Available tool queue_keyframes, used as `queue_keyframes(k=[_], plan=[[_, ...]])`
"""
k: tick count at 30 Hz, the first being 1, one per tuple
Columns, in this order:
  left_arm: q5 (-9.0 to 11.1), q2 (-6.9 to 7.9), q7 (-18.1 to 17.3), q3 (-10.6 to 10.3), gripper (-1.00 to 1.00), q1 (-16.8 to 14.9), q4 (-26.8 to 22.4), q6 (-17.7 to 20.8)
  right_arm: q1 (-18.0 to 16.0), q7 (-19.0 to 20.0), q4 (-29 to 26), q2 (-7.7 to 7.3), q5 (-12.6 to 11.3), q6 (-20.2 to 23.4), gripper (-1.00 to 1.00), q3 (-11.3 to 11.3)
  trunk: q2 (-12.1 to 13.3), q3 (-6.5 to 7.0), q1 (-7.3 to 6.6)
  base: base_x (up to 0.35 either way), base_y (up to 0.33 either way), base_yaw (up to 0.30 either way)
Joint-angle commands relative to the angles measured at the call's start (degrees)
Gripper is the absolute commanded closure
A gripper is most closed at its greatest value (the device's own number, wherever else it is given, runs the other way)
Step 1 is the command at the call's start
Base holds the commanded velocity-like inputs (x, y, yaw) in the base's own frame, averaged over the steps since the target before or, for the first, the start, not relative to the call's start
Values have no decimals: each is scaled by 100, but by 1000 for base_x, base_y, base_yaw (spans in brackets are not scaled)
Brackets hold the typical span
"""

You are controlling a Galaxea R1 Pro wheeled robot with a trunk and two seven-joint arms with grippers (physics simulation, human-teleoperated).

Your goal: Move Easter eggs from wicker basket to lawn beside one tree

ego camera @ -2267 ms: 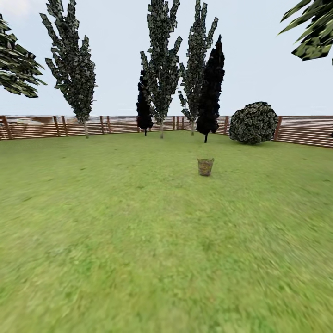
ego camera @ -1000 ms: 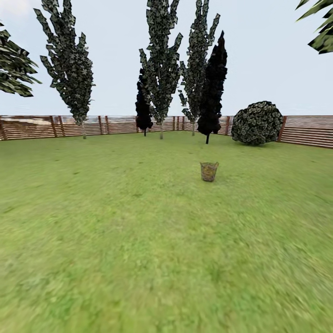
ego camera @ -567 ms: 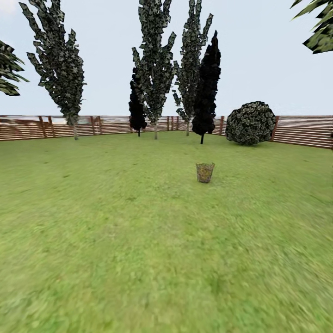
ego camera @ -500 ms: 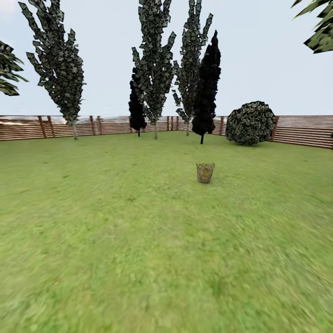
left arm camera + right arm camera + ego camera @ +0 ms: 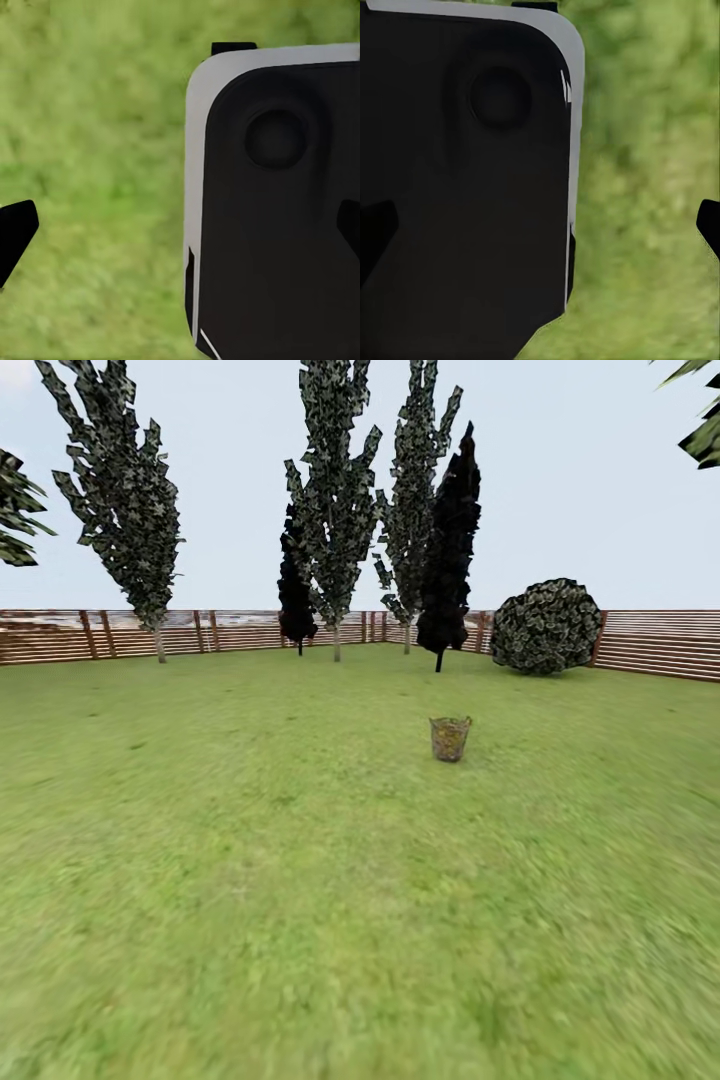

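Note:
The wicker basket (image 5: 450, 739) stands upright on the lawn (image 5: 300, 880), a good way ahead and slightly right of centre in the head view. It looks small and brown with a yellowish tint inside. The Easter eggs cannot be made out at this distance. Flat green leaves of a tree (image 5: 702, 430) hang into the upper right corner, and its trunk is out of view. In the left wrist view my left gripper (image 5: 180, 240) is open over grass, with dark fingertips (image 5: 15, 236) far apart. My right gripper (image 5: 540, 236) is also open, with nothing between its fingertips (image 5: 709, 223).
Several dark narrow cypress-like trees (image 5: 335, 510) and a round bush (image 5: 545, 626) stand before the brown slatted fence (image 5: 660, 643) at the far end of the garden. Wide grass lies between me and the basket. My black, white-rimmed body panel (image 5: 277, 217) shows beside each gripper.
The whole head view has shifted as I roll forward. The basket now sits slightly lower and larger in the picture, and the far trees have slid a little sideways.

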Motion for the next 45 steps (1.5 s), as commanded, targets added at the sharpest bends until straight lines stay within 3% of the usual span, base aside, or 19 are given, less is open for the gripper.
queue_keyframes(k=[1, 32, 45], plan=[[1, 1, -3, 4, -100, 4, -12, 0, -8, 18, 10, -2, 2, 7, -100, 1, -2, -5, 4, 339, 97, 0], [1, 2, -3, 4, -100, 4, -21, -8, -8, 18, 10, -15, 28, 7, -100, 9, -2, -5, 4, 339, 95, 0], [1, 2, -3, 4, -100, 4, -21, -8, -8, 18, 10, -19, 20, 7, -100, 1, -2, -5, 4, 339, 95, -109]])
